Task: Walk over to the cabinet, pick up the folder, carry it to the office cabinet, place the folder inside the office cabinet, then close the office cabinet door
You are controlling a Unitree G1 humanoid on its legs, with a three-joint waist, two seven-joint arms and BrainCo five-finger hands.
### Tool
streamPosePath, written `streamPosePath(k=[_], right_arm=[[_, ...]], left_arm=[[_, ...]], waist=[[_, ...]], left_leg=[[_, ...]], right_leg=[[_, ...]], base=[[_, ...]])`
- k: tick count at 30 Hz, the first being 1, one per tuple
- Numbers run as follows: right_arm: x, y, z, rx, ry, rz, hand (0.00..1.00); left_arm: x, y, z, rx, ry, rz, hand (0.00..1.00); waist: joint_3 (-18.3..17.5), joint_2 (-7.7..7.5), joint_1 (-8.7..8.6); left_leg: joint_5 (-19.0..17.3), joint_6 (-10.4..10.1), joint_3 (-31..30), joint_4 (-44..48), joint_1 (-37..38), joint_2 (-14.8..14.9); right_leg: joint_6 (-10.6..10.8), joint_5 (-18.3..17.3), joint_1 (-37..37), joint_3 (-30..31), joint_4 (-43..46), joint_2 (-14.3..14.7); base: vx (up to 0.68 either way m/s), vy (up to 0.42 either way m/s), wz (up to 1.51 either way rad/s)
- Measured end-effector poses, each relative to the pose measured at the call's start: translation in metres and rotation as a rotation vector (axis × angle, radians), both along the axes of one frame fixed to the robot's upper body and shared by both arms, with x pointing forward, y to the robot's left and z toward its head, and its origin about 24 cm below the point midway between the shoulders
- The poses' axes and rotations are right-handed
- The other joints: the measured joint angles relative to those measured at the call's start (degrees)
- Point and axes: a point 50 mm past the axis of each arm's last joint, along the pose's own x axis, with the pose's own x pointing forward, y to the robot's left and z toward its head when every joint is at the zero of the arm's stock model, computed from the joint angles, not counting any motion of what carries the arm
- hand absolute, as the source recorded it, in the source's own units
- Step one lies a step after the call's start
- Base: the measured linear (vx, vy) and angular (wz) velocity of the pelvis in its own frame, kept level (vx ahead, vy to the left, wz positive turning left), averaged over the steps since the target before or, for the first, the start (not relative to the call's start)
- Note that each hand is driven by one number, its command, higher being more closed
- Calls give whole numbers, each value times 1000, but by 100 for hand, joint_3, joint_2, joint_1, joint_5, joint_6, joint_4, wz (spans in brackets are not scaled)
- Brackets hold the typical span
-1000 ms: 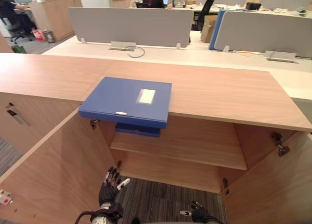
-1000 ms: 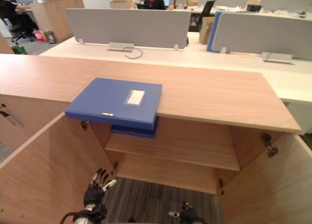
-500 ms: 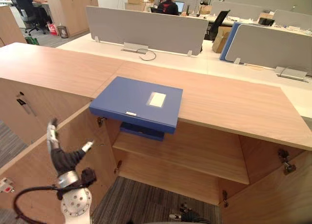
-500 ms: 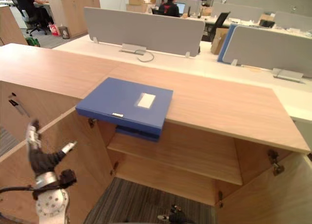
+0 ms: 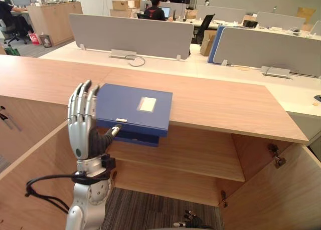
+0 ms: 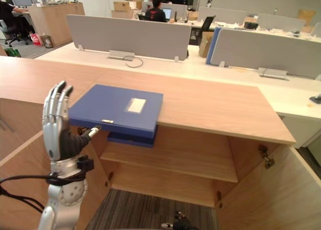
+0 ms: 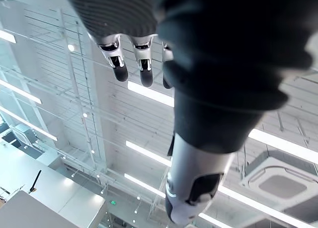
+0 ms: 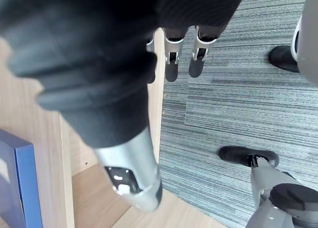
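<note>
The left robot hand (image 5: 83, 122) has gone up. A moment ago it hung low, down by the floor. Then it rose beside the open left door (image 5: 35, 180). Now it is held high, at the same height as the blue folder (image 5: 133, 107). Its fingers are straight and point up, and its thumb sticks out toward the folder's front edge. It holds nothing. I cannot tell if the thumb touches the folder yet.

The folder has not moved. It lies flat on the wooden counter (image 5: 225, 102), and its front edge sticks out a little over the open cabinet. Under it, on the shelf (image 5: 195, 155), sits another blue thing (image 5: 135, 138).

The right robot hand (image 8: 171, 64) hangs low over the carpet. Its fingers are loose, and it is empty too.

So I think the robot is just starting to reach for the folder. The pick-up is not done yet. Next, the left robot hand needs to move onto the folder and get hold of the edge that sticks out. Both cabinet doors are open, so there is room to put it in.
</note>
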Motion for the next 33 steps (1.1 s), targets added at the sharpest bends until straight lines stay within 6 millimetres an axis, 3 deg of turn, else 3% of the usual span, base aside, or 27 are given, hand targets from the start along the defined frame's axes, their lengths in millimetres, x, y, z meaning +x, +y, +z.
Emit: streamPosePath(k=[6, 10, 21, 30, 33], right_arm=[[0, -11, 0, -28, -7, 4, 0], [1, -18, 0, -51, -10, 21, 0], [1, -28, 0, -78, -4, 27, 0], [-1, -33, -1, -91, 18, 30, 0], [-4, -37, -2, -99, 28, 31, 0]], left_arm=[[20, 24, -40, 205, 218, 61, 0], [25, 42, -54, 279, 323, 101, 0], [44, 56, -58, 362, 384, 112, 0], [53, 57, -75, 409, 477, 81, 0], [57, 54, -72, 418, 462, 68, 0]], waist=[[-31, 106, -15], [-30, 117, -22], [-28, 118, -174], [-1, 136, -266], [13, 157, -310]], left_leg=[[-38, -17, 103, -6, 67, 25], [-67, -33, 143, -37, 138, 26], [-82, -54, 144, -38, 137, 16], [-117, -91, 155, -40, 243, 17], [-121, -93, 158, -40, 244, 22]], right_leg=[[-16, -2, -2, 108, -20, 22], [-65, -31, 33, 161, -53, 20], [-86, -31, 69, 163, -152, 29], [-102, -20, 200, 178, -243, 41], [-105, -19, 198, 188, -247, 46]], base=[[5, -4, -9], [-31, 12, -7], [0, 0, 0], [-4, 3, -1], [0, 0, 0]])
